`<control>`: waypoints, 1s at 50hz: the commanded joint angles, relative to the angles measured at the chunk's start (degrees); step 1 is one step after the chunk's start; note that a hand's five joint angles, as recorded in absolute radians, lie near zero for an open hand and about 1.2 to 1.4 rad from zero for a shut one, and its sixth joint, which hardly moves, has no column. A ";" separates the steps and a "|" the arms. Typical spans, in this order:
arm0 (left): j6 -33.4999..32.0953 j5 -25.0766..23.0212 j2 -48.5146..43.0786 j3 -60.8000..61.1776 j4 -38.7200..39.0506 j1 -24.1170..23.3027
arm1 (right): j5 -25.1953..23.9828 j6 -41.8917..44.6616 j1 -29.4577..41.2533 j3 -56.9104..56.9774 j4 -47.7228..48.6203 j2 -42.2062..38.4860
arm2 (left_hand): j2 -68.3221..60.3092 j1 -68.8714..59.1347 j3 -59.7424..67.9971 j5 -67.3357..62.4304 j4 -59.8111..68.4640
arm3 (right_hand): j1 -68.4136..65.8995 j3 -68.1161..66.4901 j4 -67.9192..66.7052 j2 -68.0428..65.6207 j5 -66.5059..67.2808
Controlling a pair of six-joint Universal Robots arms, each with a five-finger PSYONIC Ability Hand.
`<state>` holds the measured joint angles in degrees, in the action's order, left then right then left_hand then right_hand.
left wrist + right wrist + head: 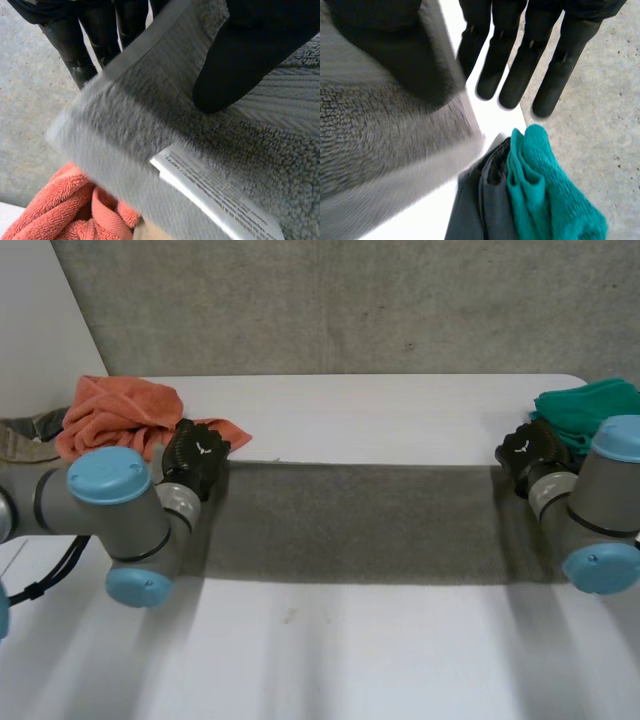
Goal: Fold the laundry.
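Grey towel [350, 525] lies stretched in a long band across the white table [400, 410], from nine to three o'clock. The left hand [195, 460] holds its far corner at the nine o'clock end, and the right hand [530, 455] holds the far corner at the three o'clock end. Each hand pinches its corner between thumb and straight fingers.

By the look of it the work on this towel is early. The towel is spread and gripped, but no finished fold shows, and whether it is already doubled cannot be told. An orange cloth [115, 415] at ten o'clock lies crumpled, probably waiting, and a teal cloth [590, 410] at two o'clock lies folded, probably done.

The head view gives the whole span but hides the grips. The left wrist view shows the thumb [240, 65] pressed on the towel beside a white label [215, 195]. The right wrist view shows a dark cloth [480, 210] lying against the teal one.
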<state>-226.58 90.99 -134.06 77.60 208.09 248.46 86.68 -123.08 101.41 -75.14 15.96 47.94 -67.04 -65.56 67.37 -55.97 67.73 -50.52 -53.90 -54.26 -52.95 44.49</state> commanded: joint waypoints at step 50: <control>11.16 9.46 22.70 17.59 -0.40 -8.52 | -11.18 -11.75 -23.88 -27.61 -1.29 21.85 | 56.49 55.01 -56.82 55.42 -57.18 | -29.48 -26.10 -25.74 -27.05 25.51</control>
<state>-215.40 100.49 -114.10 94.17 207.63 240.00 76.64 -138.38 81.33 -101.32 14.76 67.08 -12.07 -11.07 12.41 -2.76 11.71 -64.34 -68.04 -68.61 -67.55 55.94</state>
